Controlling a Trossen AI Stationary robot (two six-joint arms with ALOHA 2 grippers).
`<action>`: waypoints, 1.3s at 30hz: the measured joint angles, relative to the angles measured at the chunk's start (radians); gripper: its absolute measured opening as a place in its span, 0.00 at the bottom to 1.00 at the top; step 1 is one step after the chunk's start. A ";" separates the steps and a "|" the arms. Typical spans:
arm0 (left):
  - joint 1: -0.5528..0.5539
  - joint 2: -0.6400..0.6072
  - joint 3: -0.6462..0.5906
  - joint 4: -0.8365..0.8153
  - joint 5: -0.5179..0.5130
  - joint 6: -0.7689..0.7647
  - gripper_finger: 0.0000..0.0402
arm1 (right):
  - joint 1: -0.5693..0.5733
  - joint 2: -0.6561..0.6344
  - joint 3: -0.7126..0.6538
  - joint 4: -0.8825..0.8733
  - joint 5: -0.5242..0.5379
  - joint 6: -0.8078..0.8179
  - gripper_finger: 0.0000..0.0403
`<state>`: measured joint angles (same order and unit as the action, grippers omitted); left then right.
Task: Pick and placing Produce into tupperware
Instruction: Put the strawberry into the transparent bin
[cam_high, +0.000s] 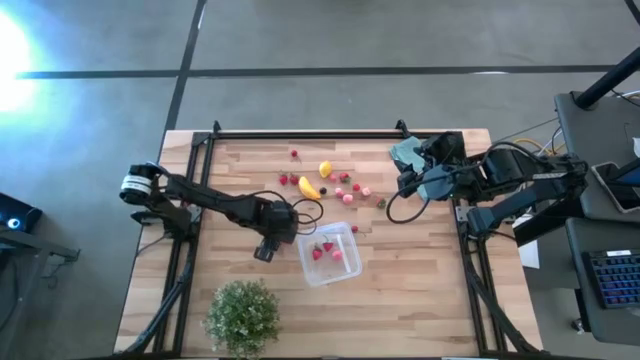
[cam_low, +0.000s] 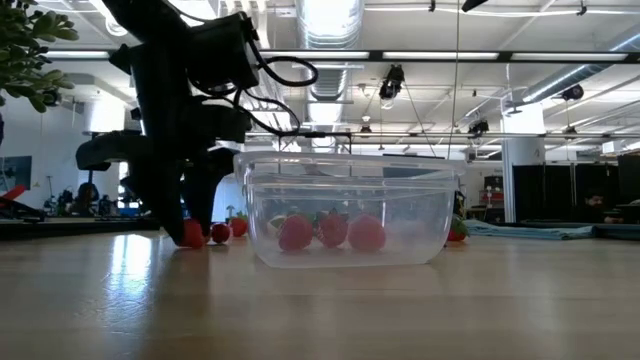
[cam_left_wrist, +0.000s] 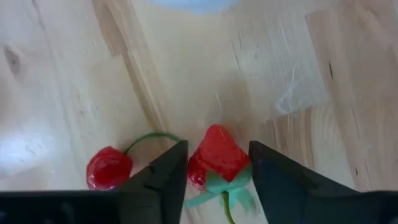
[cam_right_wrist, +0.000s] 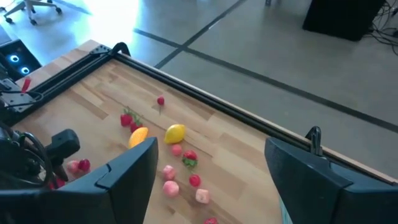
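The clear tupperware stands near the table's middle with three red pieces inside. My left gripper points down just left of it, shut on a red toy strawberry with a green leaf. A red cherry with a green stalk lies beside it. More produce lies farther back: a banana, a lemon and pink and red berries. My right gripper hangs open above the table's far right. My left gripper pinches the strawberry's two sides between its two fingers, at its leaf end. The fingers come from above, slanting down. The strawberry sits low on the wooden table, its red tip pointing away from the gripper.
A bushy green plant stands at the near edge, left of centre. A teal cloth lies at the far right under my right arm. A black frame rail runs along the far edge. Bare wood shows at the near right.
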<state>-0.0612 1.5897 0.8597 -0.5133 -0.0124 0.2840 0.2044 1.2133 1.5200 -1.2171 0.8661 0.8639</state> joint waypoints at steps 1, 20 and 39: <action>0.000 -0.001 0.000 -0.001 0.000 0.000 0.34 | 0.000 0.000 0.000 0.000 0.000 0.000 0.71; 0.000 -0.087 0.060 -0.088 -0.029 -0.069 0.32 | 0.000 0.000 0.000 0.002 -0.001 0.019 0.71; -0.006 -0.070 0.208 0.286 0.112 -0.228 0.32 | 0.001 0.000 0.000 -0.001 -0.053 -0.052 0.70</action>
<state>-0.0675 1.5201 1.0672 -0.2275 0.1001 0.0564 0.2050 1.2133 1.5200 -1.2177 0.8127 0.8114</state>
